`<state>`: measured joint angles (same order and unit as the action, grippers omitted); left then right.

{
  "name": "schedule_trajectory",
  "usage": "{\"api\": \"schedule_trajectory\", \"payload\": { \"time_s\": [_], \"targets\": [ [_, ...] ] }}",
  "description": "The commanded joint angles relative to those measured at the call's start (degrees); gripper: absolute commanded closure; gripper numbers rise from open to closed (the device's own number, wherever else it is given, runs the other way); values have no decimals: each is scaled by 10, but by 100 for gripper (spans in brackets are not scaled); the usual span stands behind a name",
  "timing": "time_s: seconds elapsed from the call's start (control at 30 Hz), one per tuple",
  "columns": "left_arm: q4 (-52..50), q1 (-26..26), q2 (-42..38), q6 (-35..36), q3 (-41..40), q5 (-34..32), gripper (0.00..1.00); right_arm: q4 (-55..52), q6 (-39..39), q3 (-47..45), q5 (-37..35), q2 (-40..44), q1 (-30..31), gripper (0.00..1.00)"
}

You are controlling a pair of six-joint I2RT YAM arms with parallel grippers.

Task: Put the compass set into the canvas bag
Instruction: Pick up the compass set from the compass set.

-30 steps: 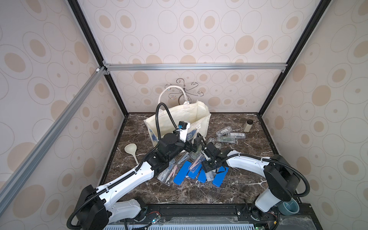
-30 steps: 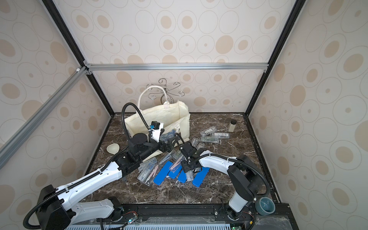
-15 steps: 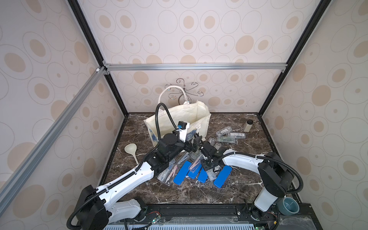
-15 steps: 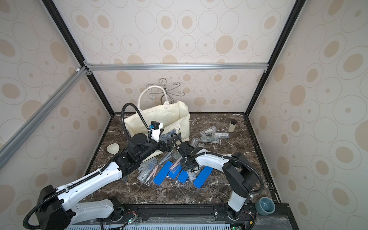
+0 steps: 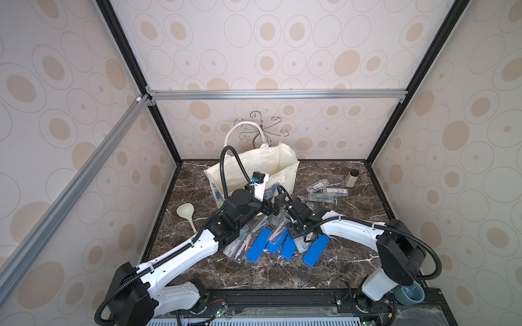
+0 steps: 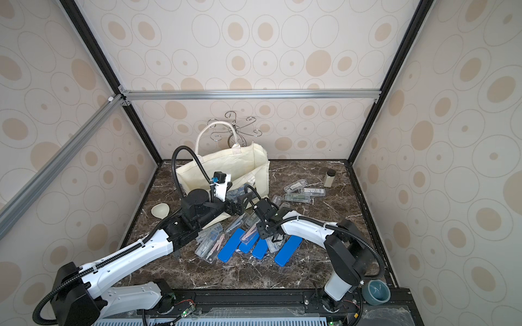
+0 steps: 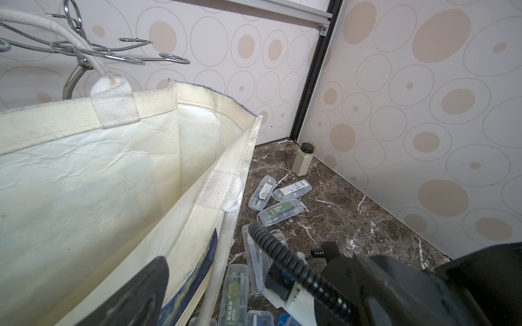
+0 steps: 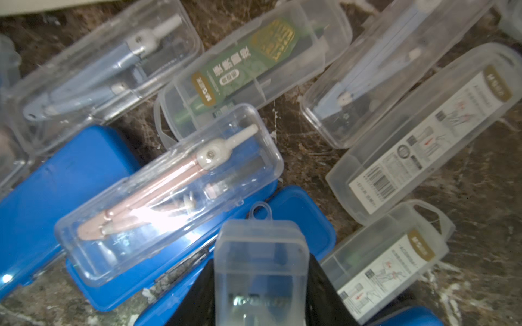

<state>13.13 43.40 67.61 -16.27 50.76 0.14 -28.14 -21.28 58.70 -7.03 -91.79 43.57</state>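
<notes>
1. The canvas bag [image 5: 254,166] stands at the far centre of the table [image 5: 339,268]. One loop handle is hung on the wire hook stand [image 5: 261,127], which keeps the mouth upright and open for loading from above.

2. The left gripper [image 5: 271,208] sits at the bag's near wall with its jaws spread fully, holding nothing. In the left wrist view one finger [image 7: 135,293] lies over the cream lining, so the jaws appear to straddle the rim (probably stationed to pinch that wall and steady the mouth).

3. The right gripper [image 8: 260,299] is clamped on the compass set [image 8: 260,254], a clear plastic case gripped across its narrow width with one end projecting past the fingertips. Its contents are blurred.

4. The held case is low over the pile of blue cases [image 5: 255,248] and clear cases [image 8: 169,194], near and right of the bag and not yet in it. Whether it is clear of the pile cannot be told.

5. Judgement: the grasp is made; lift and transfer remain.
</notes>
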Motion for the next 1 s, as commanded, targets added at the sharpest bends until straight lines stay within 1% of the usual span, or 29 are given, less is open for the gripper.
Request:
{"api": "schedule_trajectory", "payload": {
  "time_s": [0.0,0.13,0.37,0.43,0.5,0.73,0.97],
  "targets": [
    [4,-2,0,1,16,8,0,-5,-5,12,9,43,-26,58],
    [3,-2,9,5,25,27,0,-8,-9,28,25,81,-72,59],
    [-9,0,39,18,52,85,0,7,-16,64,28,154,-155,59],
    [-8,6,50,20,59,102,0,6,-12,83,28,163,-173,59],
    [-7,17,60,28,67,104,0,1,-8,104,30,166,-187,59],
    [-4,57,116,46,101,113,0,-1,-1,150,51,173,-212,60],
    [21,66,189,23,147,141,1,52,-2,129,88,198,-215,60]
  ]
}}
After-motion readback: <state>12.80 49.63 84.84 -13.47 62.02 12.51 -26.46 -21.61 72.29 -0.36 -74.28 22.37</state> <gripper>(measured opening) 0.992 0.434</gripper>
